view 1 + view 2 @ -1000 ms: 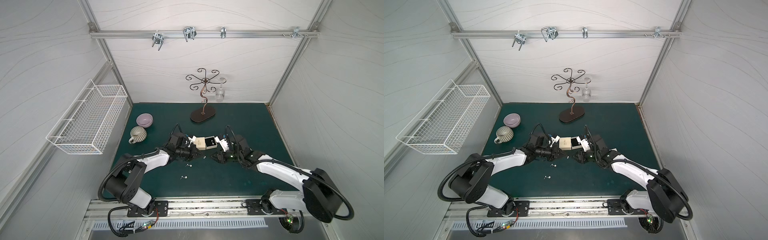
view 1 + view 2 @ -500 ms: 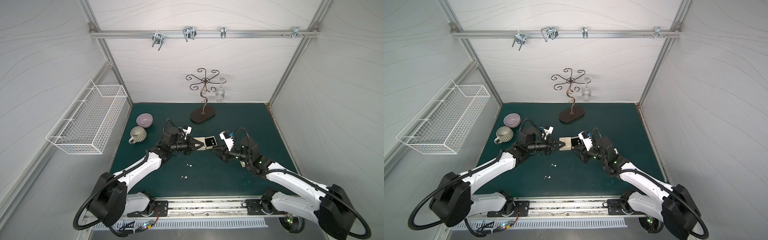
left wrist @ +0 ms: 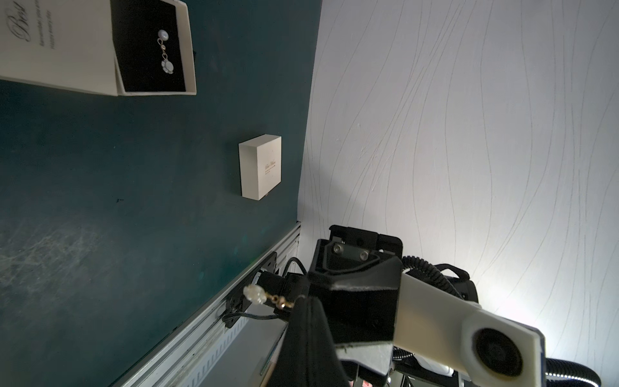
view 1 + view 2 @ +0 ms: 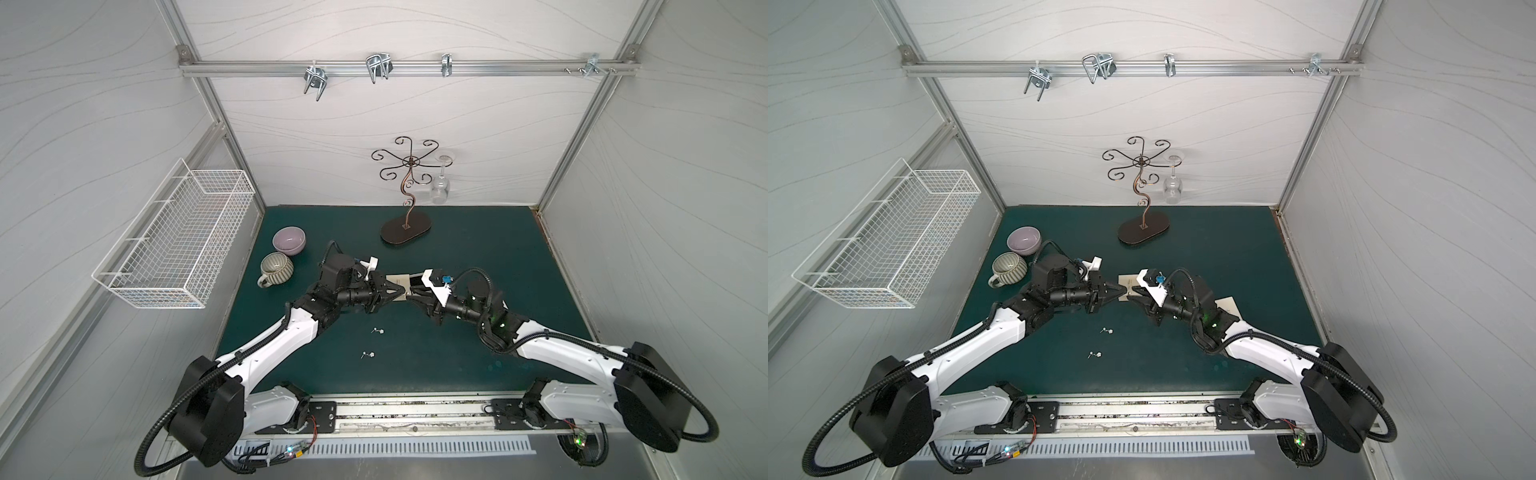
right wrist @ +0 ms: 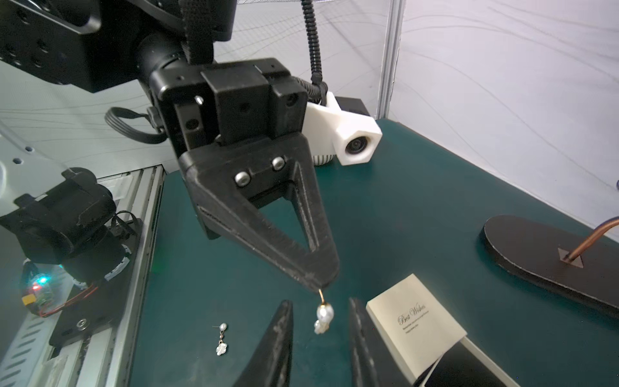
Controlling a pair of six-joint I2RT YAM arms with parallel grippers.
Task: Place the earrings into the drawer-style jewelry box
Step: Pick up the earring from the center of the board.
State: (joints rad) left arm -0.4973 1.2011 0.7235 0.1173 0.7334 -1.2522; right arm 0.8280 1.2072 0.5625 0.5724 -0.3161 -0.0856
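Note:
My left gripper (image 5: 320,286) is shut on the gold pin of one earring (image 5: 323,318), which dangles below its tip above the mat. In the left wrist view that earring (image 3: 256,294) sticks out sideways from the closed tip (image 3: 303,300). My right gripper (image 5: 320,338) is open, with a finger on either side of the hanging earring and not touching it. In both top views the two grippers (image 4: 405,291) (image 4: 1133,298) meet tip to tip in front of the cream drawer-style jewelry box (image 5: 415,325). Its black drawer (image 3: 147,47) is pulled out and holds one earring (image 3: 165,50). Two earrings (image 4: 377,331) (image 4: 368,354) lie on the mat.
A second cream box (image 3: 260,166) stands closed near the right wall. The dark oval base of a wire stand (image 4: 406,232) with a hanging glass is at the back. A purple bowl (image 4: 289,240) and a striped mug (image 4: 276,268) sit at the left. A wire basket (image 4: 174,245) hangs on the left wall.
Both arms have lifted from low beside the box and swung in. The left gripper now holds the earring up in the air, and the right gripper has come in around it.

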